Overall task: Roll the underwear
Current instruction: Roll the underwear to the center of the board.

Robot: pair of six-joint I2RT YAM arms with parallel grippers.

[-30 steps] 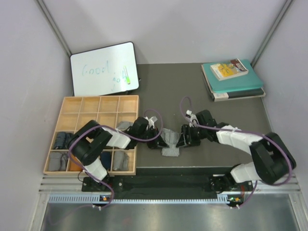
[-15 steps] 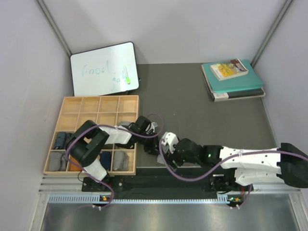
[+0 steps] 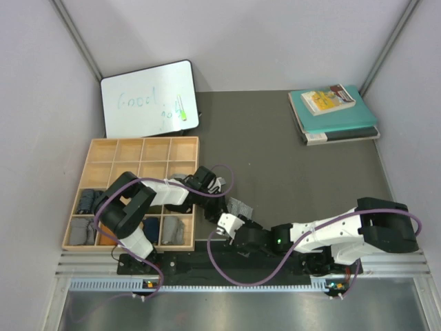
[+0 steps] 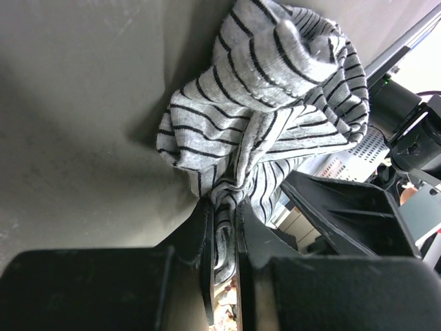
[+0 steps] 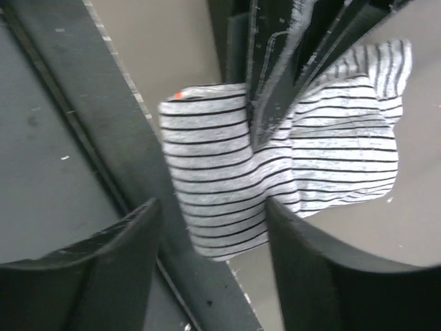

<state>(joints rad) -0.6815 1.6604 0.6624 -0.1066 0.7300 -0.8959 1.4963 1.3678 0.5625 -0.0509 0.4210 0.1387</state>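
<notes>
The grey underwear with thin black stripes (image 3: pixel 241 206) lies bunched near the table's front edge. My left gripper (image 3: pixel 220 205) is shut on one end of it; in the left wrist view the cloth (image 4: pixel 269 103) is pinched between the two fingers (image 4: pixel 222 207) and bulges out ahead of them. My right gripper (image 3: pixel 231 219) is open at the near side of the cloth, over the front edge. In the right wrist view the striped cloth (image 5: pixel 227 172) lies just ahead of its spread jaws (image 5: pixel 213 207), not gripped. The left gripper's fingers (image 5: pixel 275 69) show beyond it.
A wooden compartment tray (image 3: pixel 89 148) stands at the left with rolled garments (image 3: pixel 84 231) in its near cells. A whiteboard (image 3: pixel 148 96) leans at the back left. Teal books (image 3: pixel 334 110) lie at the back right. A black rail (image 3: pixel 227 261) runs along the front edge.
My right arm has swung from the right of the underwear down along the front edge, its gripper now at the cloth's near side. The underwear went from spread flat to bunched.
</notes>
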